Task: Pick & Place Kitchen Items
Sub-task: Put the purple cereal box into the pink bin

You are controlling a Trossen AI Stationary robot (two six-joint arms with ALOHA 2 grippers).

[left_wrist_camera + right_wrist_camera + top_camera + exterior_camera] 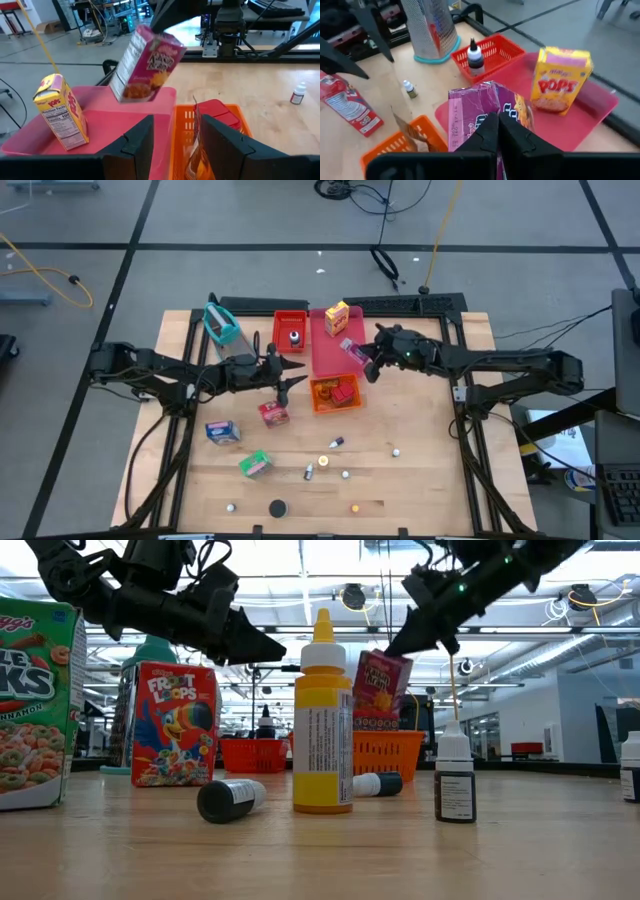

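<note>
Kitchen items, placed relative to the pink tray (325, 352): pink cereal box (353, 351), tilted, raised above the tray; yellow Pops box (337, 317), upright on the tray's far end; red Froot Loops box (273, 413) standing on the counter (430, 470) nearer than the tray; blue box (221, 431) and green box (255, 464) farther toward the left arm's side; small bottles (324, 464) scattered well nearer.
</note>
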